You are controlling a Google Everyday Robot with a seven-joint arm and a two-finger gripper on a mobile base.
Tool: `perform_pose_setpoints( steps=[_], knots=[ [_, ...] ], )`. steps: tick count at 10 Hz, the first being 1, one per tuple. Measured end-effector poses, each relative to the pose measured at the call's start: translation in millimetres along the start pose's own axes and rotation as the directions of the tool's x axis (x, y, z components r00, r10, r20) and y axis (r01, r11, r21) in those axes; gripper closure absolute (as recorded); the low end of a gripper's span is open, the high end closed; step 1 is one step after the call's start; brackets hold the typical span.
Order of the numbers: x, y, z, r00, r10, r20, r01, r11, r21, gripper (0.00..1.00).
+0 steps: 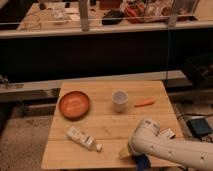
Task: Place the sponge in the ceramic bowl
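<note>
Standing by the wooden table (107, 125) here. The sponge (125, 151) is over at the right, with a bit of white poking out from behind the robot's white arm (160, 147). The gripper (137, 157) is to the left of it, tucked below the rounded end of the arm. That bulk blocks my view, so I honestly can't tell whether the claw is spread, closed or pinching the sponge. My guess is the arm is folded down like that to come at a low, soft thing from above. The ceramic bowl (74, 104) sits well apart at the far left, looking empty, so the sponge isn't in it. A white tube (81, 137) lies between the two, so any carry would probably need to clear it. The white cup (119, 100) and the orange stick (145, 103) are farther back, out of the way.
</note>
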Motion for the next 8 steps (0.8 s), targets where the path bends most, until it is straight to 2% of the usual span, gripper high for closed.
perform_pose_setpoints(
  steps=[3, 4, 6, 7, 8],
  knots=[
    [1, -2, 10, 0.999, 0.002, 0.049, -0.001, 1.0, -0.027, 0.21],
    [1, 0, 14, 0.998, 0.006, 0.062, -0.004, 0.999, -0.039, 0.27],
    [2, 2, 20, 0.996, 0.015, 0.083, -0.009, 0.997, -0.071, 0.48],
    [1, 3, 21, 0.996, 0.023, 0.083, -0.015, 0.995, -0.098, 0.59],
    [1, 2, 22, 0.996, 0.025, 0.082, -0.016, 0.994, -0.11, 0.67]
  ],
)
